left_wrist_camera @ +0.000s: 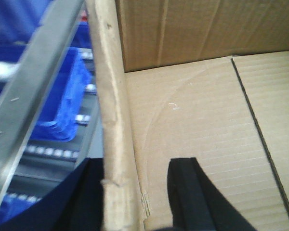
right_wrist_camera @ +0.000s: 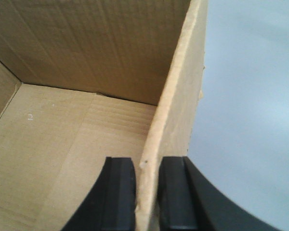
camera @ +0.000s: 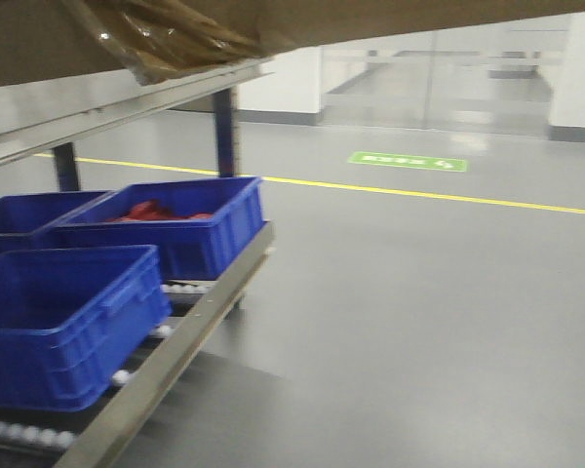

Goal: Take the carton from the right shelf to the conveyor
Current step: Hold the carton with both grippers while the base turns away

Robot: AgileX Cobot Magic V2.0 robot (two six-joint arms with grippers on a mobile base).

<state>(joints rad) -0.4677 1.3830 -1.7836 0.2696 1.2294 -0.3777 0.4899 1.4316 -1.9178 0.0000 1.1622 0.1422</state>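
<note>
The brown carton [camera: 390, 18] fills the top of the front view, its underside showing and a tuft of yellowish tape [camera: 166, 44] hanging above the left shelf. My left gripper [left_wrist_camera: 137, 163] straddles the carton's [left_wrist_camera: 197, 120] left wall. Its outer finger lies against the wall, and a gap shows between the wall and the inner finger [left_wrist_camera: 185, 192]. My right gripper [right_wrist_camera: 147, 160] is shut on the carton's [right_wrist_camera: 86, 57] right wall, a pad on each face. The conveyor is out of view.
Blue plastic bins [camera: 63, 327] sit on the shelf's lower white rollers; the far one [camera: 175, 219] holds red items. The shelf's steel rail [left_wrist_camera: 33, 91] runs just left of the carton. Grey floor [camera: 419, 292] with a yellow line and a green marking lies to the right.
</note>
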